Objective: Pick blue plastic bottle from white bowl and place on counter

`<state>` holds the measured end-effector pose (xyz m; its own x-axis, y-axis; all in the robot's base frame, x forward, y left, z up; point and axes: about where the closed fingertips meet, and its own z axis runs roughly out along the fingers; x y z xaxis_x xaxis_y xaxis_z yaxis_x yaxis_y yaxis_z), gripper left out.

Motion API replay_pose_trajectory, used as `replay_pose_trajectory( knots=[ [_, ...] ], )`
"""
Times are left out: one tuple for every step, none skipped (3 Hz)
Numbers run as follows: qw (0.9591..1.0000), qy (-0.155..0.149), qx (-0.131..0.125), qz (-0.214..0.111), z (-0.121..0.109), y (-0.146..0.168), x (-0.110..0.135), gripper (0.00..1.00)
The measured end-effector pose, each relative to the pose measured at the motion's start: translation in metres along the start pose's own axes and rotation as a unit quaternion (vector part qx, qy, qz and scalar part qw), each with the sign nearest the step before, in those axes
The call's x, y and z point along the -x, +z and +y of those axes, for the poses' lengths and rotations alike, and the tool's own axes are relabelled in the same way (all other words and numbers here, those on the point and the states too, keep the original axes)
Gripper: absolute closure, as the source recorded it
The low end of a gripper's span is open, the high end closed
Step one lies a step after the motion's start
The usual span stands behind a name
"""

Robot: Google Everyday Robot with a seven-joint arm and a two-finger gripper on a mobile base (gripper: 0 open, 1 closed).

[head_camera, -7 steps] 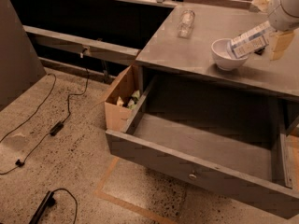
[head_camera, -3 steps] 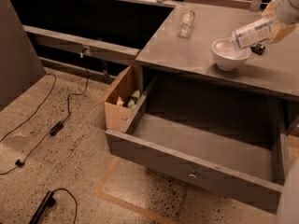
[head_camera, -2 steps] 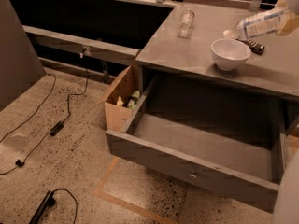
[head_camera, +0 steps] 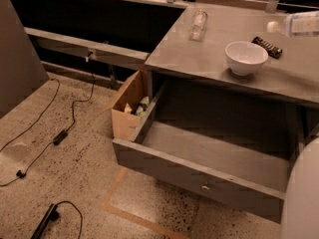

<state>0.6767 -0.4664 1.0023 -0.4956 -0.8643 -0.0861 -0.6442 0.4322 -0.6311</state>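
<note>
The blue plastic bottle (head_camera: pixel 300 24) hangs in the air at the right edge of the camera view, lying sideways with its white cap pointing left. It is above the counter (head_camera: pixel 199 59) and to the upper right of the white bowl (head_camera: pixel 246 57). The bowl stands upright on the counter with nothing in it. My gripper is out of view past the right edge, where the bottle's body leaves the frame.
A clear glass vessel (head_camera: pixel 198 25) lies at the counter's back left. A dark flat bar (head_camera: pixel 267 47) lies behind the bowl. The wide grey drawer (head_camera: pixel 214 158) is pulled open. A cardboard box (head_camera: pixel 130 103) stands left of it. Cables (head_camera: pixel 60 133) lie on the floor.
The bottle has come up out of the bowl and moved up and to the right, leaving the bowl empty. The gripper has passed out of the frame.
</note>
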Motion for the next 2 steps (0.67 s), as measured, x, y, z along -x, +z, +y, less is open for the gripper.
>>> replay_pose_trajectory(
  knots=[
    [0.9864,0.143,0.081,-0.010,0.042,0.019,-0.040,1.00],
    [0.9677,0.212,0.132,-0.034,0.068,0.040,-0.040,1.00]
  ],
)
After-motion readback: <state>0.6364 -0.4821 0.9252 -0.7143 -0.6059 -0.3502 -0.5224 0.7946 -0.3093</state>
